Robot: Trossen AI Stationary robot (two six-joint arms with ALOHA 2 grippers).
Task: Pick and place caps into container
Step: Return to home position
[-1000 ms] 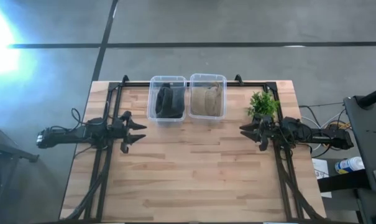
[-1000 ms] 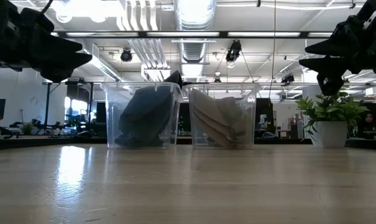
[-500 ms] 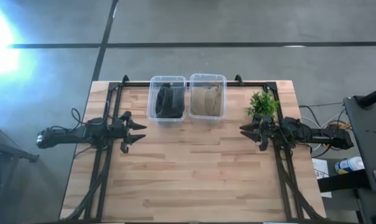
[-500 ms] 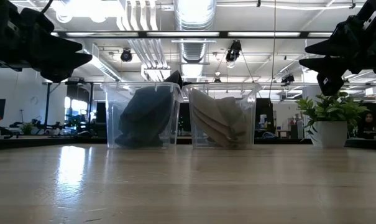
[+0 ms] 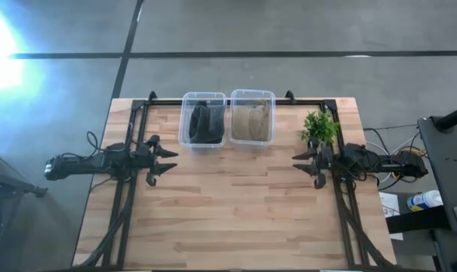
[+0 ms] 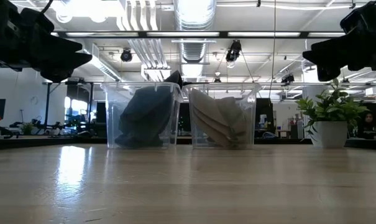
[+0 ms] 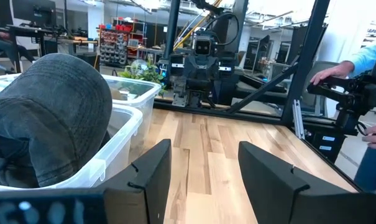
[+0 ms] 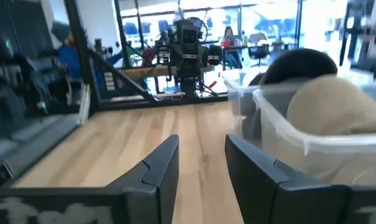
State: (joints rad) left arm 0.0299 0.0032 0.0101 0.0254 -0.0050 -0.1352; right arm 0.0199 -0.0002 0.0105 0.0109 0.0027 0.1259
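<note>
Right hand point(image 5: 305, 168) has turned slightly, fingers apart like the left hand point(image 5: 168, 162); caps point(image 5: 250, 122) all sit in the containers point(image 5: 205, 95), job seemingly done.

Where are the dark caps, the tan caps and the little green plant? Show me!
dark caps point(image 5: 204, 123): high view, middle of the dark fabric.
tan caps point(image 5: 251, 121): high view, middle of the tan fabric.
plant point(image 5: 319, 125): high view, on its green leaves.

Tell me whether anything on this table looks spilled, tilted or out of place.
Nothing stands out. The dark caps fill the left bin, the tan caps the right bin; both bins stand upright, side by side. The plant is upright. The left arm and right arm wait at the sides, jaws open.
</note>
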